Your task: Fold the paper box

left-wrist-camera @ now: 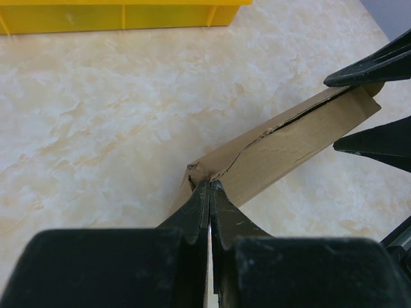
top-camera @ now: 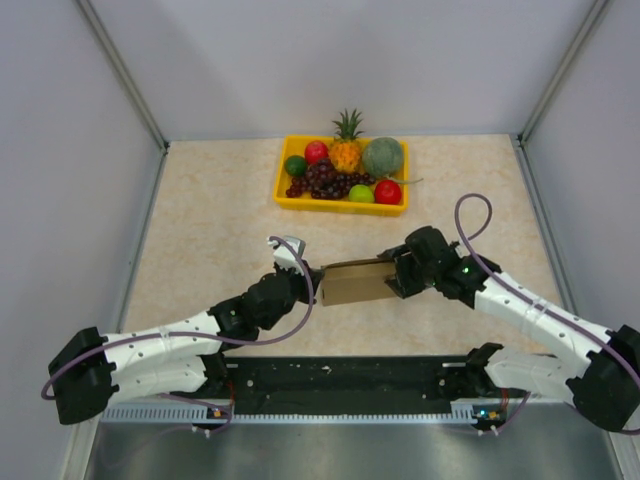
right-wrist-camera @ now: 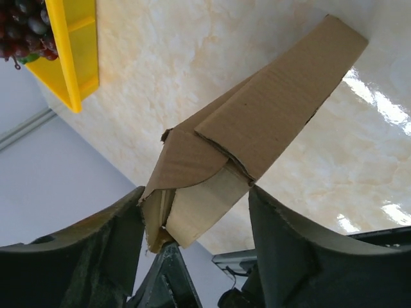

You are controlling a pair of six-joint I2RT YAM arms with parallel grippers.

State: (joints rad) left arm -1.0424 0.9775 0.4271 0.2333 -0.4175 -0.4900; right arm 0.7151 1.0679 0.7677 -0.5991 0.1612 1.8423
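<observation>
Cardboard like this is probably behaving light, bendy and easily torn, so the paper box [top-camera: 355,283], midway toward the table's [top-camera: 200,220] near edge, is being gripped at its ends, left claw [left-wrist-camera: 209,186] pinching one corner, right claw [right-wrist-camera: 196,191] clamping across its width.

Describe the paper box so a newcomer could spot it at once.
On the beige table, look to the near side of the yellow fruit tray. The paper box is held between the left end effector and the right end effector. It alone is plain brown cardboard.
</observation>
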